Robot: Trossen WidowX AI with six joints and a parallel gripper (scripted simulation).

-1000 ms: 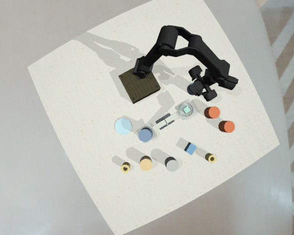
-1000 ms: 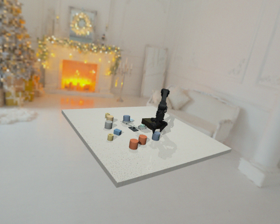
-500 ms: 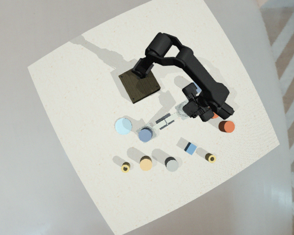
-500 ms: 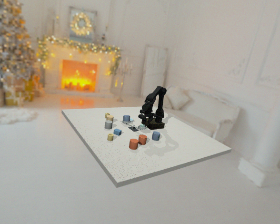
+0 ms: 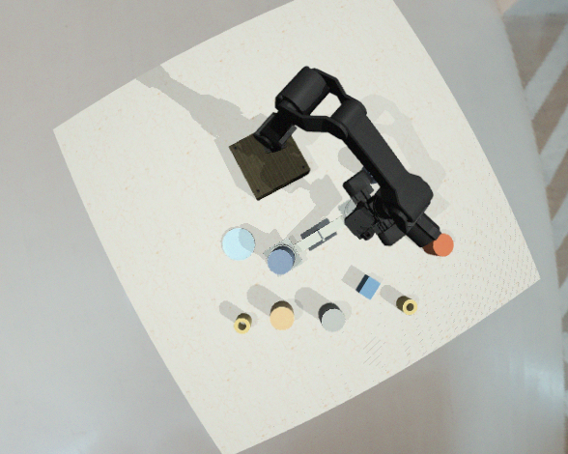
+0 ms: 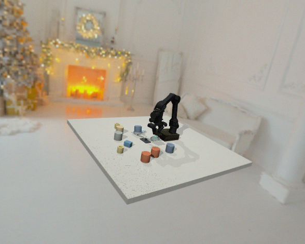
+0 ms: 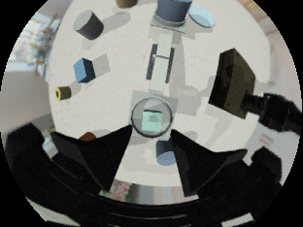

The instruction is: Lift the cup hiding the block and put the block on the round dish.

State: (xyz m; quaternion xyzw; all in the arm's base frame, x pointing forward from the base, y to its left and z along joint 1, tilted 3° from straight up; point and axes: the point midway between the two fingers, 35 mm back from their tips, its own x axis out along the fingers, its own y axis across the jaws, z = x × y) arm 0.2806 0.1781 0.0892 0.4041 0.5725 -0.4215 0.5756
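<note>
Cup-lifting looks done: one blue cup (image 6: 169,147) stands off the balance, the other (image 7: 174,7) stays put. Gripper (image 7: 153,150) hangs open and empty over the bared block (image 7: 153,121) at mid-frame; grasping it and carrying it to the dish (image 5: 238,242) remain
</note>
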